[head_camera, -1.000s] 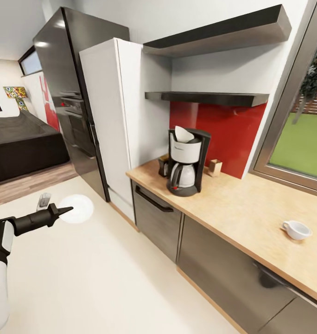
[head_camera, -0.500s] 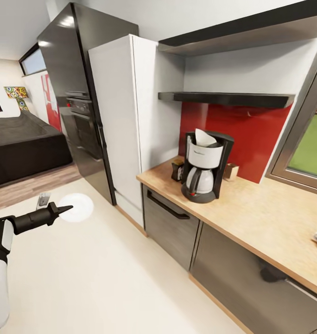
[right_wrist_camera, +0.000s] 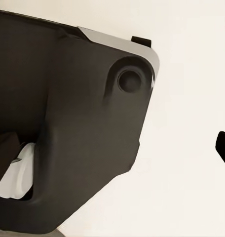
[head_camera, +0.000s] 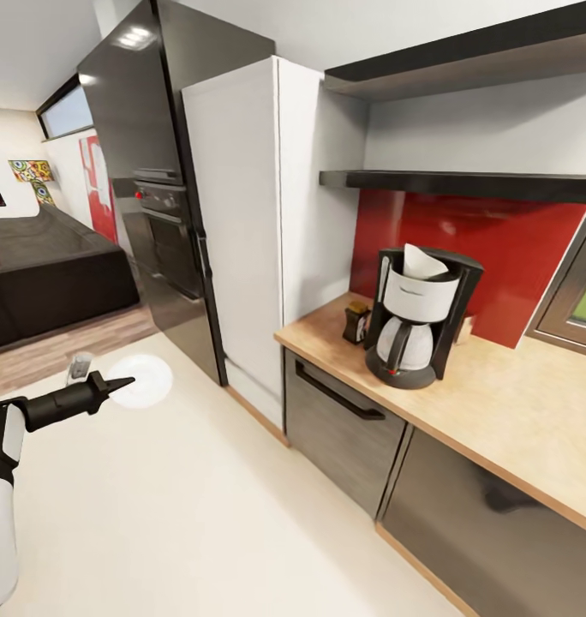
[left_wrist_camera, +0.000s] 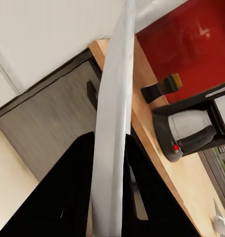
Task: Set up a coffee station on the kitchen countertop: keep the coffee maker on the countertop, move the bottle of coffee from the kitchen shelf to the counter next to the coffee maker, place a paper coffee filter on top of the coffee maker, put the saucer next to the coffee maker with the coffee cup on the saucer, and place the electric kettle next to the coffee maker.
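Kitchen walls in pale grey rise behind a long wooden counter (head_camera: 533,420) that runs toward the right, with grey cabinet fronts and a dark-handled drawer beneath it. At the counter's left end stands a tall white cabinet (head_camera: 242,223), and beside that a black unit with a built-in oven (head_camera: 160,206). Two dark shelves (head_camera: 464,182) hang on the wall above a red splashback (head_camera: 499,248). Farther left, past the pale floor (head_camera: 199,514), a dark sofa (head_camera: 49,274) sits on wood flooring.

On the counter, close to the splashback, stands the coffee maker (head_camera: 417,319), black with a white upper body and a glass jug in its base. A white paper filter (head_camera: 421,262) sticks up from its top. Just beside it, toward the white cabinet, is a small dark bottle (head_camera: 357,323) with a yellowish cap. The left wrist view shows the same machine (left_wrist_camera: 191,129) and the bottle (left_wrist_camera: 163,89) on the wood.

The left arm reaches out over the floor, well apart from the counter. Its gripper (head_camera: 113,387) is clamped on the edge of a white saucer (head_camera: 143,382), which is held upright. In the left wrist view the saucer (left_wrist_camera: 112,133) runs edge-on between the two black fingers (left_wrist_camera: 68,197).

The right wrist view shows a dark robot part against pale floor, with one black fingertip (right_wrist_camera: 224,147) at the edge; whether that gripper is apart or together I cannot tell.
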Motion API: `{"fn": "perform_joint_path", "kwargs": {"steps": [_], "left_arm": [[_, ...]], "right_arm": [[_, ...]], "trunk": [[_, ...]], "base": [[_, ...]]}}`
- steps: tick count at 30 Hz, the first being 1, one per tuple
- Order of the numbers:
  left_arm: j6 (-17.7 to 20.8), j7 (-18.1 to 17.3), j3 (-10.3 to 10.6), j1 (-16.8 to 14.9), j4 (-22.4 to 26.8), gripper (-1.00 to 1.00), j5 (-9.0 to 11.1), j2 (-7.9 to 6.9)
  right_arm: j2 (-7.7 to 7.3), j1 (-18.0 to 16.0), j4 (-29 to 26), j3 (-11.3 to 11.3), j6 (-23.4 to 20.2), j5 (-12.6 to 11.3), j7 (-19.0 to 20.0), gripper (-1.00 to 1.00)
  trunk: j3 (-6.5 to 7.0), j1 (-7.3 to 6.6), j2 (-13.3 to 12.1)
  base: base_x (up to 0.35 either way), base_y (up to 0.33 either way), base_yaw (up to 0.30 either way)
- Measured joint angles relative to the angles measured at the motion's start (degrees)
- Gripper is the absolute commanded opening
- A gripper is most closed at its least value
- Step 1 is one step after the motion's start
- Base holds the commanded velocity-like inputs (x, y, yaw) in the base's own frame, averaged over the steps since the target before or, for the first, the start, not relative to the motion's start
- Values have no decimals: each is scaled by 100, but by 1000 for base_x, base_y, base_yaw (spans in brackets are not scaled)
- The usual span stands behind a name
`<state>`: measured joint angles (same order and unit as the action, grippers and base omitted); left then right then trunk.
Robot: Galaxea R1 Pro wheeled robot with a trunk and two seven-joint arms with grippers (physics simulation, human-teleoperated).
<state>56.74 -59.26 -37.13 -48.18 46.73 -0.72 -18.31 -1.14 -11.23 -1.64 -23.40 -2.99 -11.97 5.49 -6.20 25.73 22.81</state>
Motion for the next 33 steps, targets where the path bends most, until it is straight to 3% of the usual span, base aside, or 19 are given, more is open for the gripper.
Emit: {"fn": "perform_joint_path", "kwargs": {"steps": [6,18,24,33], "left_arm": [[-3,-3,13,5,4,-100,148,1],[-35,-3,19,39,-19,-100,164,11],[-37,-3,14,58,-15,-100,163,10],[-44,12,13,61,-23,-100,165,10]], "right_arm": [[11,0,0,-2,4,0,0,100],[3,0,0,15,4,0,-1,100],[3,0,0,20,4,0,-10,100],[12,0,-3,16,4,0,-5,100]], "trunk": [[0,0,0],[0,-1,0],[0,0,-1],[0,2,-1]], "base": [[182,297,0],[264,235,0],[257,112,0],[26,8,0]]}}
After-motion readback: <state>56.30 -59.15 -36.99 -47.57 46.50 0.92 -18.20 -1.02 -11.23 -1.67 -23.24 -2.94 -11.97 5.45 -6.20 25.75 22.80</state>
